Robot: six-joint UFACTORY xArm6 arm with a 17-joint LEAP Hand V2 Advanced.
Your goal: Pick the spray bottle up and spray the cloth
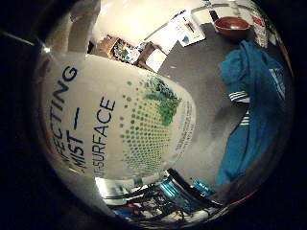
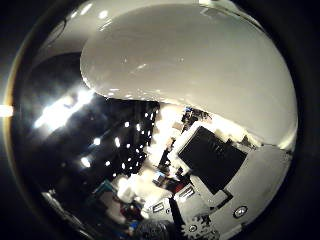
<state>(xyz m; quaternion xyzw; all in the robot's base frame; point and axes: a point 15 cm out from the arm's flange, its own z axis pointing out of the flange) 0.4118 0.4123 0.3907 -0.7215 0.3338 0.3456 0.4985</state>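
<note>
The spray bottle point(image 1: 120, 120) is white with blue lettering and a patch of green dots. It lies right against my palm and fills much of both views; in the thumb side view its plain white body point(image 2: 200, 65) arches across the picture. My right hand point(image 2: 220, 170) shows white and black finger parts bent in beside the bottle, so it looks shut on it. The cloth point(image 1: 259, 105) is teal-blue with white stripes and lies crumpled on the dark grey table point(image 1: 201, 67), a little way beyond the bottle.
A red-brown bowl point(image 1: 232, 25) stands on the table past the cloth. White papers point(image 1: 184, 26) lie at the table's far edge. Boxes and clutter point(image 1: 144, 52) stand beyond the table in the room.
</note>
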